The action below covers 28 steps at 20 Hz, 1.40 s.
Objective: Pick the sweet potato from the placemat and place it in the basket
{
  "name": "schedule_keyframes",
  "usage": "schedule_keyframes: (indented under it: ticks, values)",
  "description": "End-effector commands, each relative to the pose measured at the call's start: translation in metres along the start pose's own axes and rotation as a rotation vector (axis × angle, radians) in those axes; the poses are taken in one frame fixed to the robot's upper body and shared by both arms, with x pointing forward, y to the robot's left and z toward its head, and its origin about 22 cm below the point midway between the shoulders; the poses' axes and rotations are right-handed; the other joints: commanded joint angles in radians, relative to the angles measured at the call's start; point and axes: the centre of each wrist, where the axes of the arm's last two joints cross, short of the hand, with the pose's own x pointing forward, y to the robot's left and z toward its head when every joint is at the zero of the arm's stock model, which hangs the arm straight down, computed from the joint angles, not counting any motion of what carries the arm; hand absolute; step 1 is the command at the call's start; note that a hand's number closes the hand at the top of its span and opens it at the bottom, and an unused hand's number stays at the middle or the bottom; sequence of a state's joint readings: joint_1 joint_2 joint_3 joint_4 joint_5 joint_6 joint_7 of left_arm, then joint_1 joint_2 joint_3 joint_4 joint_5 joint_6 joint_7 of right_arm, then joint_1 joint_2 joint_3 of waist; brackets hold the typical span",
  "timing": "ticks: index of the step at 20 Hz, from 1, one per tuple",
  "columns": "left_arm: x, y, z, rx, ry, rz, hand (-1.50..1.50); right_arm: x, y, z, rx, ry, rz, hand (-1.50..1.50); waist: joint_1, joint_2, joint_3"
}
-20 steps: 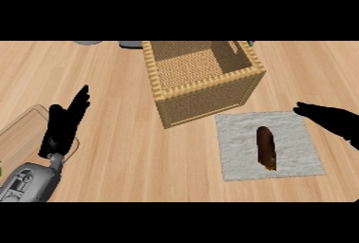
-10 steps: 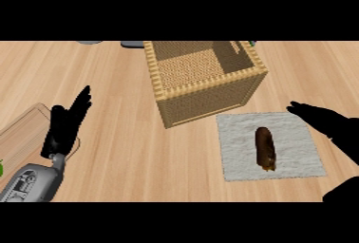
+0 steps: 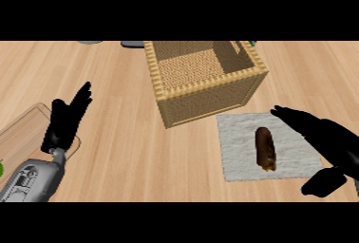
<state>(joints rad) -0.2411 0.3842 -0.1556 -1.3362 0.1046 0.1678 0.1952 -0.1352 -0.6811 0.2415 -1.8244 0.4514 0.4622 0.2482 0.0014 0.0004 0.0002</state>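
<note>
A brown sweet potato (image 3: 265, 148) lies lengthwise on a grey placemat (image 3: 238, 142) at the lower right of the wooden counter. A square wicker basket (image 3: 205, 99) stands just behind the placemat, its inside bare. My right hand (image 3: 324, 137) hovers over the placemat's right edge, open, fingers stretched toward the upper left, fingertips just right of the potato's top end and apart from it. My left hand (image 3: 65, 121) rests open at the left, fingers up, holding nothing.
A clear tray (image 3: 21, 135) lies at the left edge, partly under my left hand. A green object (image 3: 1, 167) peeks in at the far left edge. Small dark items (image 3: 132, 43) sit at the counter's far edge behind the basket.
My right hand has moved leftward and down over the placemat, closer to the sweet potato. The left hand, potato and basket have stayed put.
</note>
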Motion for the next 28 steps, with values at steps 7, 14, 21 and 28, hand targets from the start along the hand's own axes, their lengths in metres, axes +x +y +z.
schedule_keyframes:
  ticks: [7, 14, 21, 28]
  values:
    - [0.006, 0.006, 0.007, -0.003, -0.006, 0.014, 0.00, -0.035, 0.021, -0.026, 0.005, -0.001, -0.006, -1.50, 0.001, 0.000, 0.000]
    - [0.005, 0.009, -0.008, -0.011, -0.002, 0.015, 0.00, -0.018, 0.046, -0.045, -0.002, -0.010, -0.017, -1.50, -0.001, 0.000, 0.000]
    - [0.011, 0.014, -0.001, -0.005, 0.010, 0.012, 0.00, -0.027, 0.041, -0.058, 0.050, 0.039, 0.003, -1.50, 0.001, 0.000, 0.000]
    - [0.013, 0.000, 0.010, -0.004, -0.002, -0.007, 0.00, -0.031, 0.046, -0.048, 0.061, 0.041, -0.012, -1.50, 0.000, -0.001, 0.000]
